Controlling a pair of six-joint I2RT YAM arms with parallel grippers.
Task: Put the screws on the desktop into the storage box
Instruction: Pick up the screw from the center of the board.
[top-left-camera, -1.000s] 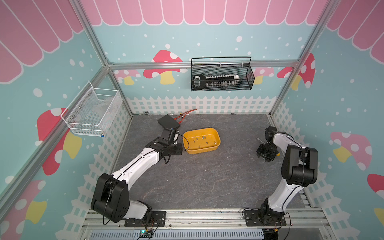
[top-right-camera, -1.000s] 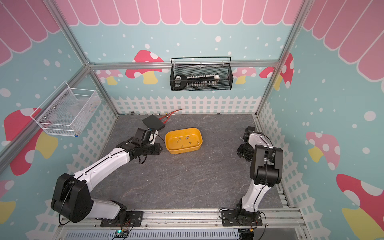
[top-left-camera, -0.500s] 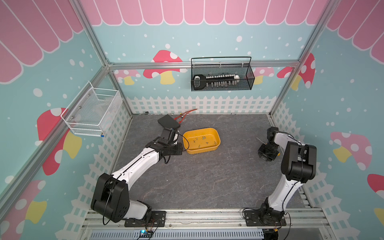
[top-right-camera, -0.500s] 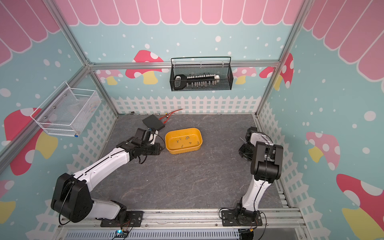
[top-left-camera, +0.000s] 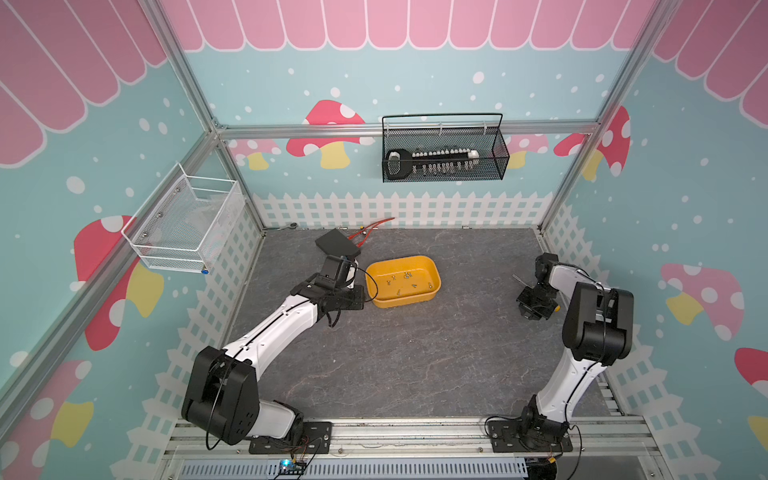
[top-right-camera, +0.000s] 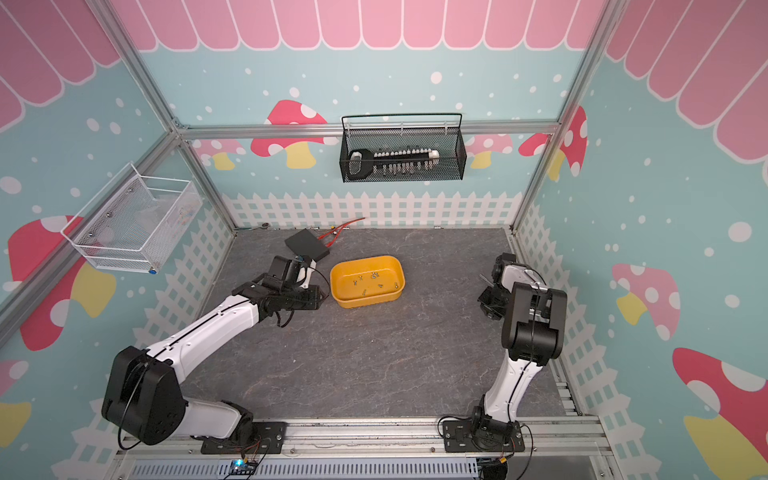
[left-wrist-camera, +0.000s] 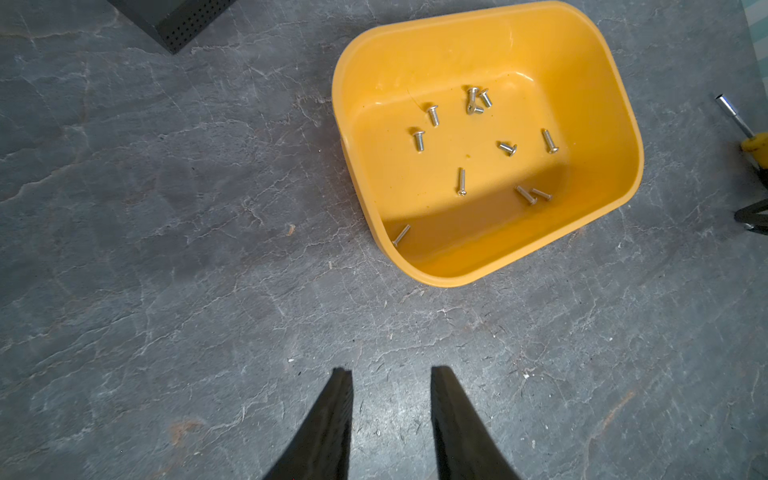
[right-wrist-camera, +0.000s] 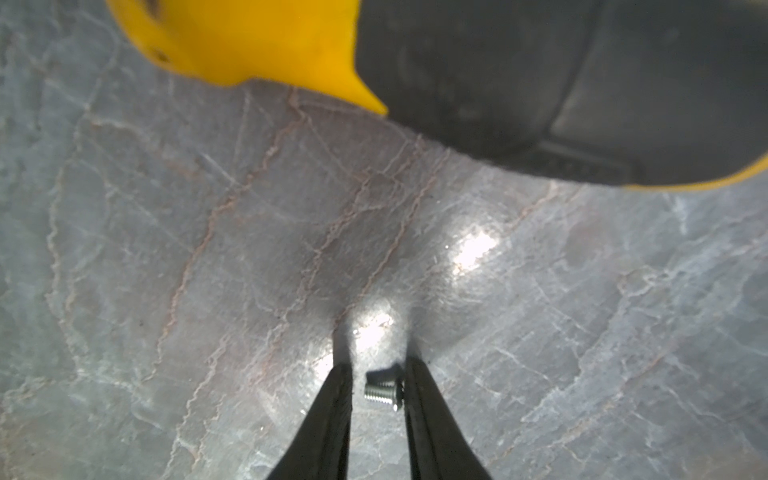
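The yellow-orange storage box (top-left-camera: 401, 302) (top-right-camera: 365, 302) (left-wrist-camera: 582, 62) stands on the grey veined desktop (top-left-camera: 415, 353) with several screws (left-wrist-camera: 461, 183) (top-left-camera: 405, 275) on its floor. My left gripper (left-wrist-camera: 391, 370) (top-left-camera: 360, 301) is open and empty over bare desktop just left of the box. Over at the right edge, my right gripper (right-wrist-camera: 378, 365) (top-left-camera: 532, 309) points down at the desktop. One small screw (right-wrist-camera: 382, 392) lies between its fingers, its head against one finger and a gap to the other.
A screwdriver with a yellow and black handle (right-wrist-camera: 270, 37) (left-wrist-camera: 752, 141) lies close by the right gripper. A flat black box (top-left-camera: 336, 245) and red cables (top-left-camera: 370, 230) lie behind the left arm. A black mesh basket (top-left-camera: 442, 153) and a white wire basket (top-left-camera: 187, 226) hang on the walls.
The right gripper's jaws have narrowed, and the right arm has shifted slightly near the right edge. The left arm has stayed put.
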